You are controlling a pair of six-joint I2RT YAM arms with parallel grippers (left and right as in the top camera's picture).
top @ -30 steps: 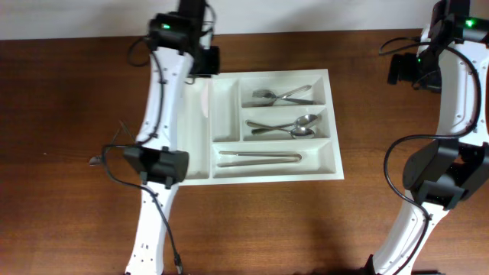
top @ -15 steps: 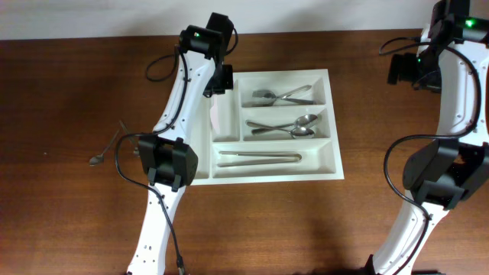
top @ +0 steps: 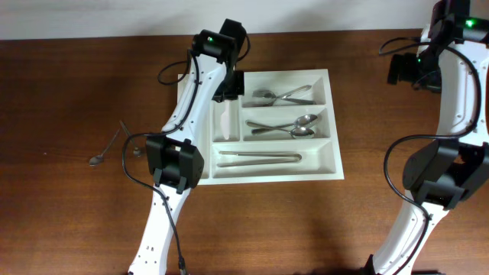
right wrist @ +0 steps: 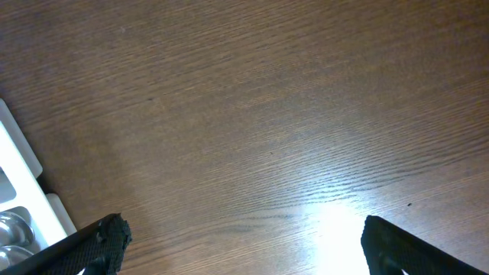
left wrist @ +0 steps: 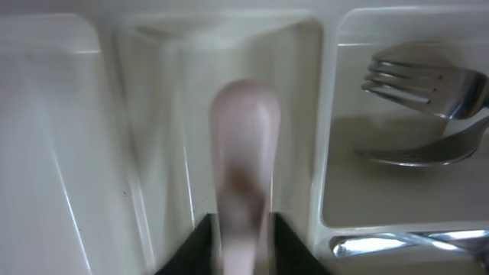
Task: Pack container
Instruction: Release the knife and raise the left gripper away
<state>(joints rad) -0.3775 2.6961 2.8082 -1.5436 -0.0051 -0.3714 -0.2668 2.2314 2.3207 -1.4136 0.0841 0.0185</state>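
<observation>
The white cutlery tray, the container (top: 336,164), lies mid-table. My left gripper (top: 228,90) hangs over its narrow upright compartments, opening around a pale pinkish utensil (left wrist: 244,145). That utensil is blurred and points along the narrow compartment (left wrist: 164,114); I cannot tell whether it touches the floor. The left arm hides most of the leftmost narrow compartment in the overhead view. My right gripper (top: 400,70) is open and empty over bare wood to the right of the tray (right wrist: 19,164).
Forks (top: 283,95) fill the top wide compartment and also show in the left wrist view (left wrist: 428,76). Spoons (top: 286,126) lie in the middle one and long metal pieces (top: 260,157) in the bottom one. A loose spoon (top: 107,147) lies on the table to the left.
My left gripper has swung right from the tray's far-left corner to over the narrow compartments, carrying the pale utensil. The right arm has not moved.
</observation>
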